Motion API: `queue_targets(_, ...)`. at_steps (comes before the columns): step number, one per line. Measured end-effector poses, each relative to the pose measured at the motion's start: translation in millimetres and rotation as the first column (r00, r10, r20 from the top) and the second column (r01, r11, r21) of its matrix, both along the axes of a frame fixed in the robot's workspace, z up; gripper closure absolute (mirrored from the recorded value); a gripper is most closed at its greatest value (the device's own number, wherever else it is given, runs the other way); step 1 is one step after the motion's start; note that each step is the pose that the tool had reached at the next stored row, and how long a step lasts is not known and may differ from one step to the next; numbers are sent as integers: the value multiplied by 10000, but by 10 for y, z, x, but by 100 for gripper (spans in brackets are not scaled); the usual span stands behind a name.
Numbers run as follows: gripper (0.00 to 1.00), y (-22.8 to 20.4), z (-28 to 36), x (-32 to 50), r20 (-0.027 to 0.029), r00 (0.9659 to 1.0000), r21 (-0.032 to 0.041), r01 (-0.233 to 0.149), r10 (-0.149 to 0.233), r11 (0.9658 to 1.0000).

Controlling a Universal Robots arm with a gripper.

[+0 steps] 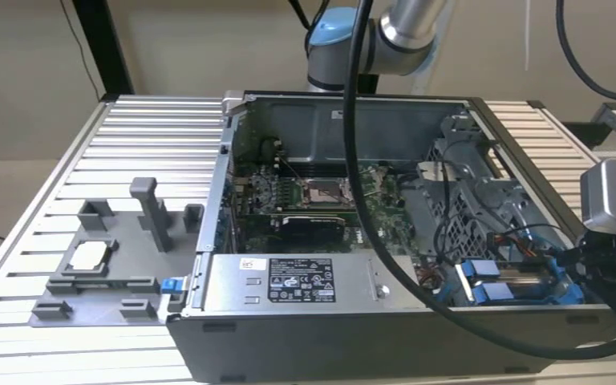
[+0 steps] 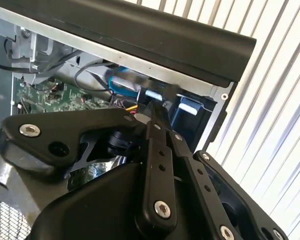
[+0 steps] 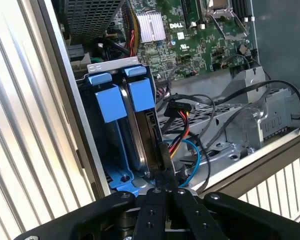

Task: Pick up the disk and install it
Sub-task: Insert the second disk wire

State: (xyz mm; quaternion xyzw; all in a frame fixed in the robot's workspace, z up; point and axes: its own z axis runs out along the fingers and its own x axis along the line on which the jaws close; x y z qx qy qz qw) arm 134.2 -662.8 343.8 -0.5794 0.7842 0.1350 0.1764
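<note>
**Disk in bay, gripper at its edge**

Open computer case (image 1: 340, 241) takes up most of the slatted table (image 1: 126, 144). Green motherboard (image 3: 205, 35) lies beyond the gripper, deeper in the case. The disk (image 3: 140, 145) stands on edge in the blue drive bay (image 3: 110, 102), directly ahead of the gripper (image 3: 162, 160), blue bracket tabs at its far end. Black fingers (image 3: 162, 152) are drawn close together against the disk's edge; can't tell whether they grip it. Cable bundle (image 3: 182, 125) just beside the fingers.

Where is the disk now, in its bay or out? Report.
In: the disk stands on edge in the blue-bracketed bay inside the computer case, the claw at its edge.
</note>
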Motion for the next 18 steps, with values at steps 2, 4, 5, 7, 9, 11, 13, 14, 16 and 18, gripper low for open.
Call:
queue_targets(2, 100, 0, 0, 0, 0, 10000, 0, 0, 0, 10000)
queue_targets(4, 100, -2, 0, 0, 0, 10000, 0, 0, 0, 10000)
queue_targets(5, 100, -7, -1, 0, 0, 10000, 4, 0, 0, 10000)
queue_targets(7, 100, -23, 7, -3, 0, 10000, 6, 0, 0, 10000)
queue_targets(9, 100, -39, 21, -4, -1, 10000, 7, -1, 1, 10000)
queue_targets(11, 100, -58, 38, -5, -3, 10000, 20, -1, 1, 10000)
queue_targets(13, 100, -78, 59, -5, -4, 10000, 27, 0, 0, 10000)
queue_targets(14, 100, -92, 61, -5, -6, 10000, 30, 0, 0, 10000)
queue_targets(16, 100, -124, 62, -4, -11, 10000, 35, 0, 0, 10000)
queue_targets(18, 0, -151, 62, 3, -30, 10000, 35, -2, 2, 10000)
